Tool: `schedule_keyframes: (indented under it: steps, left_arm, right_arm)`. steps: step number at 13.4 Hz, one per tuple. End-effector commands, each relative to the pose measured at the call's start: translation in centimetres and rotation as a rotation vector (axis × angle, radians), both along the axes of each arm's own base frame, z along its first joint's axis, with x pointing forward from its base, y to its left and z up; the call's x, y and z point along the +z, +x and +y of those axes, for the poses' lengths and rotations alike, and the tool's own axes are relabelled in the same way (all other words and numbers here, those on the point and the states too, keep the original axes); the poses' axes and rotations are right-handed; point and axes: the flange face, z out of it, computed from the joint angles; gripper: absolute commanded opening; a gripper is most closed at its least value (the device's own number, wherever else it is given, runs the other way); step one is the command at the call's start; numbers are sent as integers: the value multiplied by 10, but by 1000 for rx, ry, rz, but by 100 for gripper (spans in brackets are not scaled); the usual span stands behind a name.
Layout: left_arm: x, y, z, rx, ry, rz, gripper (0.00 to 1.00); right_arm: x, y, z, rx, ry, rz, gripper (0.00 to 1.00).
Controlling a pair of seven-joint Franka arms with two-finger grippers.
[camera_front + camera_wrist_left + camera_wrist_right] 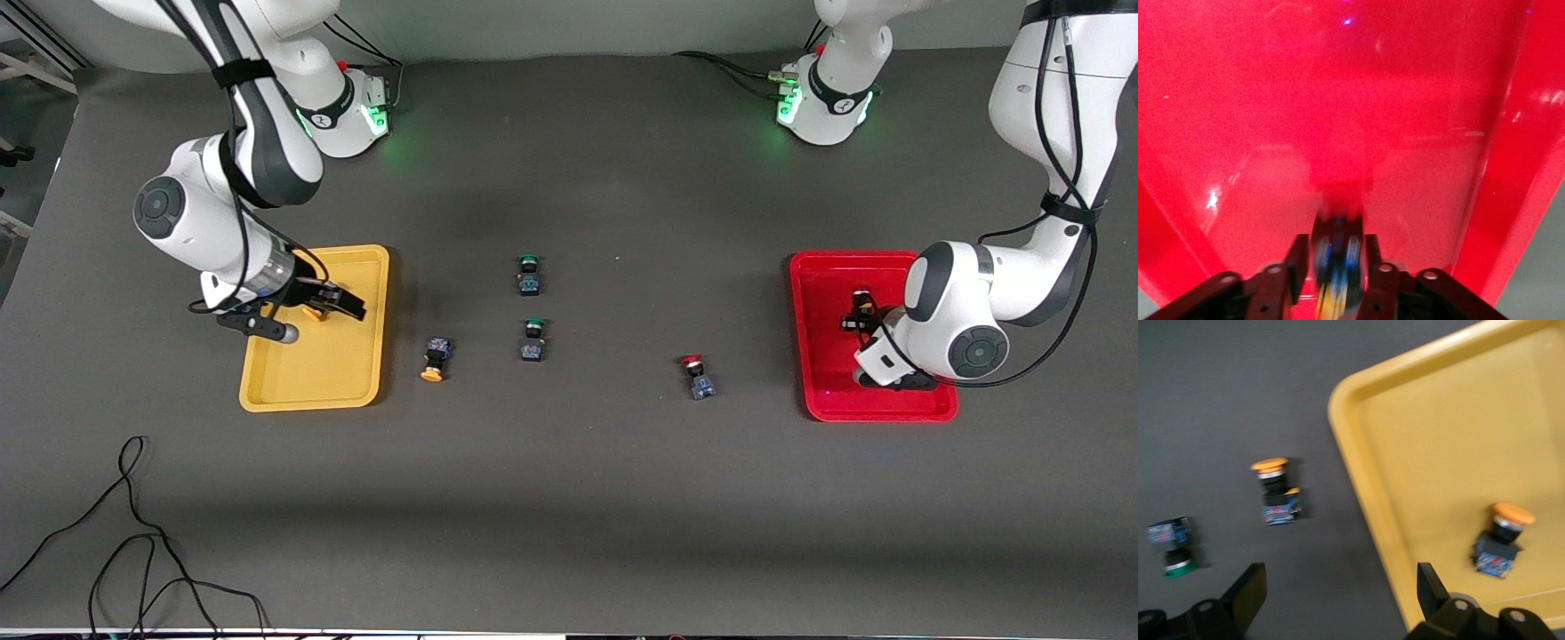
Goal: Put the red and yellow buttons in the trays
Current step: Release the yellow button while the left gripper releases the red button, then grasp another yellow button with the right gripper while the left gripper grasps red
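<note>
Left gripper (1336, 267) over shallow red plastic tray (822, 391), releasing red-capped button (1336, 263). Right gripper (1338, 590) spread wide over yellow plastic tray (1365, 500); orange-capped button (1501, 540) lying inside.

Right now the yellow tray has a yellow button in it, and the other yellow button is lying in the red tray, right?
Not quite. The other yellow button lies on the table beside the yellow tray, not in the red tray. The front view shows it. The first yellow button is in the yellow tray.
</note>
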Motion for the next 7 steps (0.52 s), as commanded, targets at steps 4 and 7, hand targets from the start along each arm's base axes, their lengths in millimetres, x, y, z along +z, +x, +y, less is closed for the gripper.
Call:
schedule_keyframes:
  steps: [4,7]
  left_arm:
    - [126,30,-59,36,88,10,99]
    - [176,53,-163,165,113,-37,99]
  right_arm:
    - [-15,39,61,-13,-41,38,100]
    - [-52,47,71,-9,-67,15,100]
